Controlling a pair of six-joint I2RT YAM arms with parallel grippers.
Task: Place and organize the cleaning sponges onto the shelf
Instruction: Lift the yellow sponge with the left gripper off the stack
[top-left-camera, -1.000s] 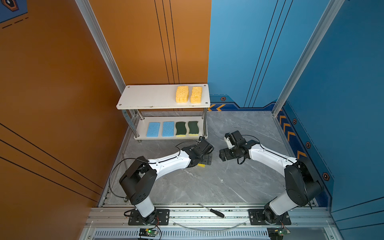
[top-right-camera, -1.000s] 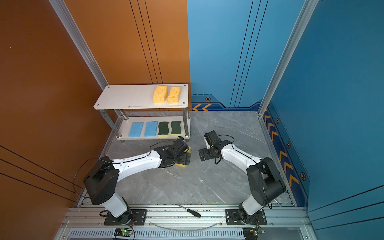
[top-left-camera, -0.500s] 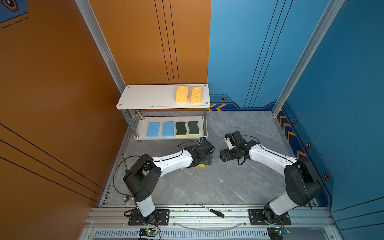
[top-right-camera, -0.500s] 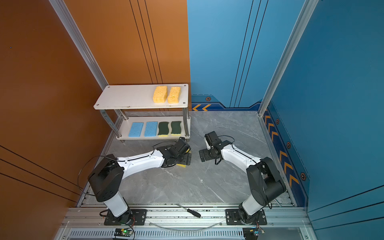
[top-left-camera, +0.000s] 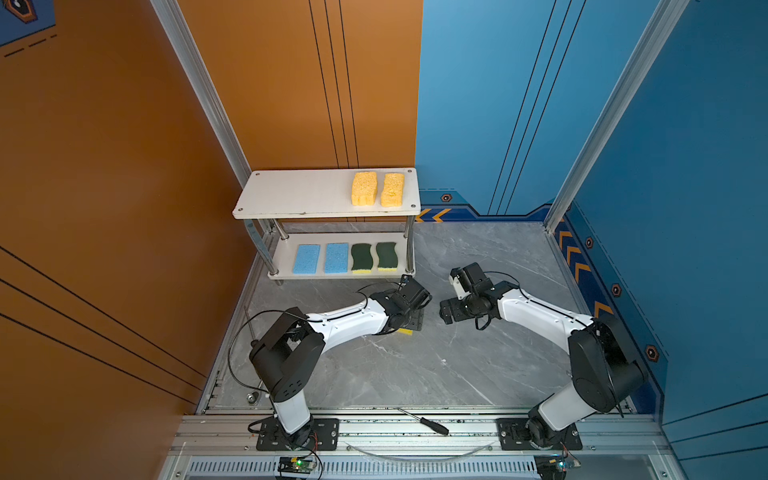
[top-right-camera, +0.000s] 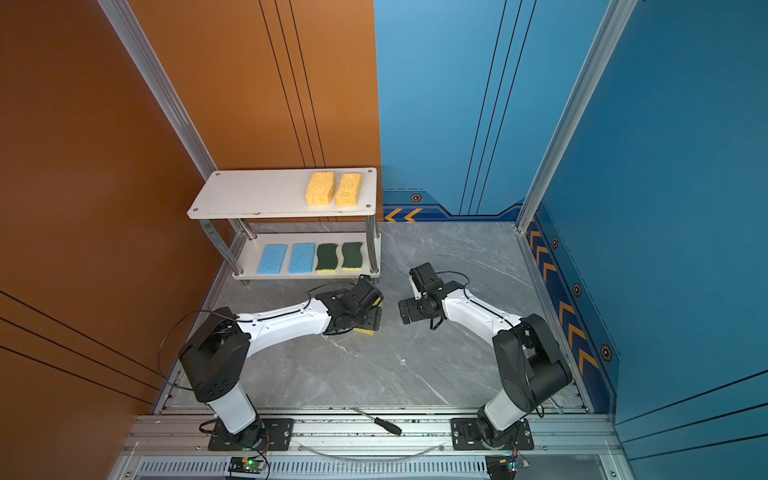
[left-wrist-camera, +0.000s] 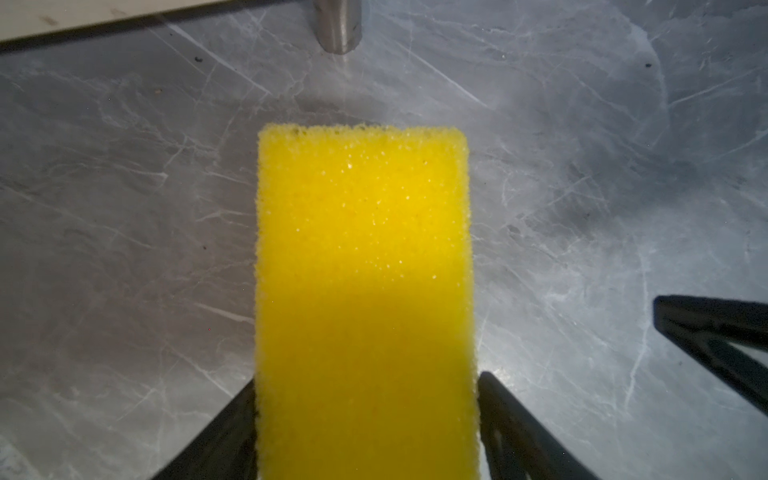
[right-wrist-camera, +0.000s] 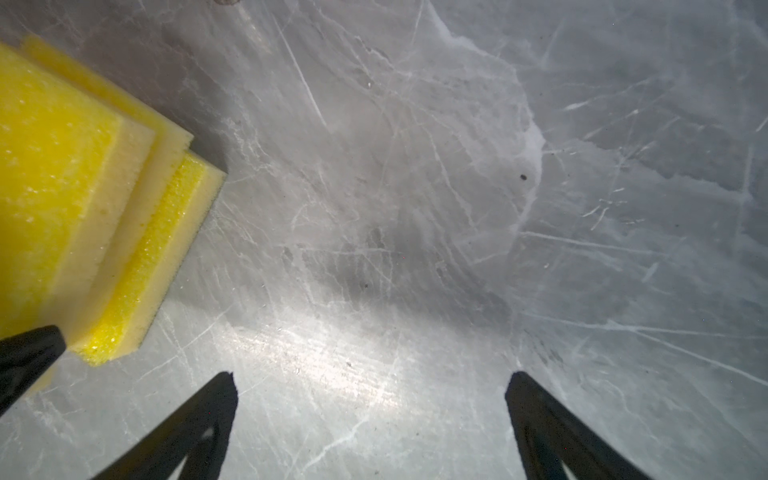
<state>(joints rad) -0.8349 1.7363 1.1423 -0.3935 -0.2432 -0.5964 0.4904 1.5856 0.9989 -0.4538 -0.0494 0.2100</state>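
One shelf (top-left-camera: 299, 195), standing upper left of centre in both top views. On its top board, right end, lay two orange sponges (top-left-camera: 364, 194) side by side. On the lower board lay two blue sponges (top-left-camera: 306, 258) and two green-topped sponges (top-left-camera: 362, 257) in one row. Three yellow sponges (right-wrist-camera: 83, 187) were stacked on the grey table (top-left-camera: 415, 374), mid-frame, just below the shelf. The left gripper (left-wrist-camera: 365, 380) had its jaws closing on both long sides of the top yellow sponge (left-wrist-camera: 365, 257). The right gripper (right-wrist-camera: 372, 386) was empty, jaws apart over the table just right of the stack.

An orange wall (top-left-camera: 104, 166) meets blue wall (top-left-camera: 478, 104) (black pinstripes) above grey marbled floor (top-left-camera: 415, 365).
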